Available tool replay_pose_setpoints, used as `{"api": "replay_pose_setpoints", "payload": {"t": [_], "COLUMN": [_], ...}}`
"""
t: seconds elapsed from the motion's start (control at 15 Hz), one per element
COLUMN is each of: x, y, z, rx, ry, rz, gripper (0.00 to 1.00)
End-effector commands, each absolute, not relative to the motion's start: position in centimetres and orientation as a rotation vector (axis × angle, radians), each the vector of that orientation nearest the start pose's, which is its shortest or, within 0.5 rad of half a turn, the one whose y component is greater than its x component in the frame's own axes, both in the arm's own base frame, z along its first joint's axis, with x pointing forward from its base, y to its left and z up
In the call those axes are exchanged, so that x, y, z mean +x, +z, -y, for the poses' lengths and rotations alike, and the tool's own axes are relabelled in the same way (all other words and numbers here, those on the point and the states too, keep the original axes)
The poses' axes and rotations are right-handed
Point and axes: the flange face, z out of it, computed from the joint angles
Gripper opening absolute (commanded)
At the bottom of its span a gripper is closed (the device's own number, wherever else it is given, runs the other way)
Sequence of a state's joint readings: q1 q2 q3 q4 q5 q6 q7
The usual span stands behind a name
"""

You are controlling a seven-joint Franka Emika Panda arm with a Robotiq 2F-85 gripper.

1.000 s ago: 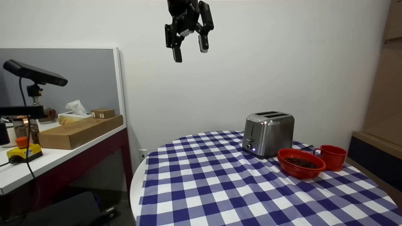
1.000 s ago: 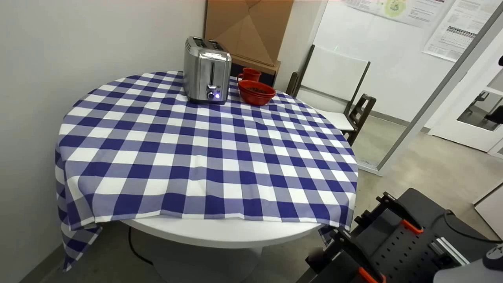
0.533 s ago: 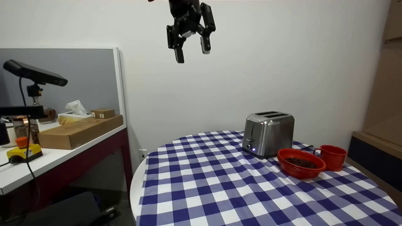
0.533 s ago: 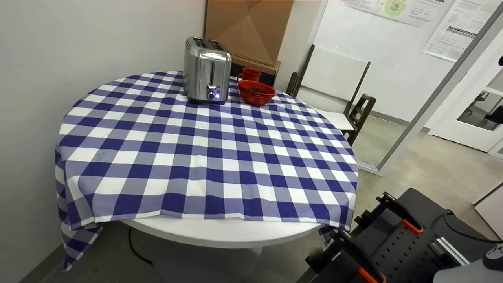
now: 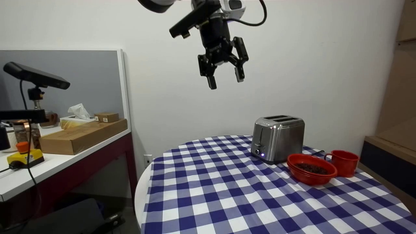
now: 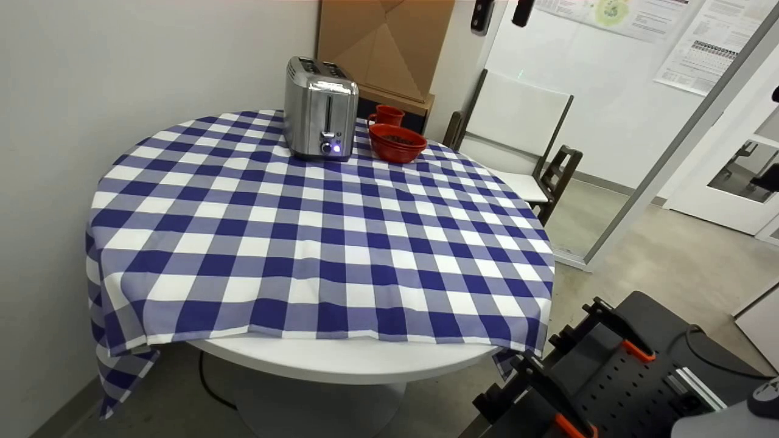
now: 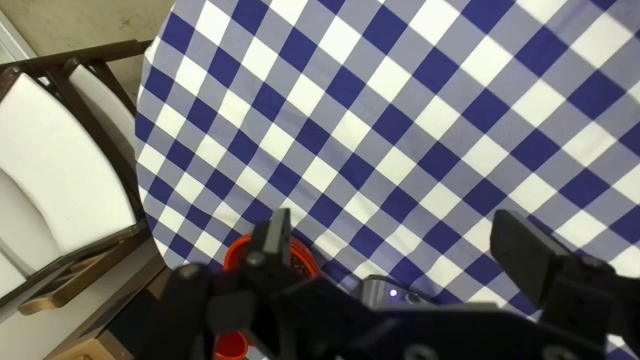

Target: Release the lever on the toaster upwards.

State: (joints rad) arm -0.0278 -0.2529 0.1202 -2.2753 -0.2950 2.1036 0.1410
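Observation:
The silver toaster stands upright on the checked tablecloth, and it also shows in an exterior view and the wrist view. Its lever sits low in the front slot, just above a knob and a lit purple light; the lever also shows in an exterior view. In the wrist view my gripper's body hides the lever and most of the toaster. My gripper is open and empty, high above the table and apart from the toaster. Its fingertips also show in an exterior view and the wrist view.
Stacked red bowls with dark contents stand beside the toaster, with a red mug behind them. A wall runs behind the table. A chair and a cardboard box stand past the table's far side.
My gripper has moved down and to the right in an exterior view, and more of the arm shows. Its fingertips have come into view at the other exterior view's top edge. The toaster has not moved.

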Motion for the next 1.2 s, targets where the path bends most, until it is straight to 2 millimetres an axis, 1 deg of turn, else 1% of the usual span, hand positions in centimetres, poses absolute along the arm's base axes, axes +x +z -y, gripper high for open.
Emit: {"api": "replay_pose_setpoints", "payload": {"t": [0.0, 0.2, 0.4, 0.73, 1.13], "x": [52.3, 55.2, 57.8, 61.5, 64.4], "y": [42.4, 38.4, 35.3, 30.2, 24.8], "z": [-1.3, -0.2, 0.2, -0.5, -1.3], "rx": [-3.49, -3.513, -3.497, -3.474, -3.488], "ry": [-0.203, -0.175, -0.166, -0.228, -0.32], "rz": [0.053, -0.013, -0.057, -0.073, -0.104], "gripper": [1.0, 1.0, 1.0, 1.0, 1.0]}}
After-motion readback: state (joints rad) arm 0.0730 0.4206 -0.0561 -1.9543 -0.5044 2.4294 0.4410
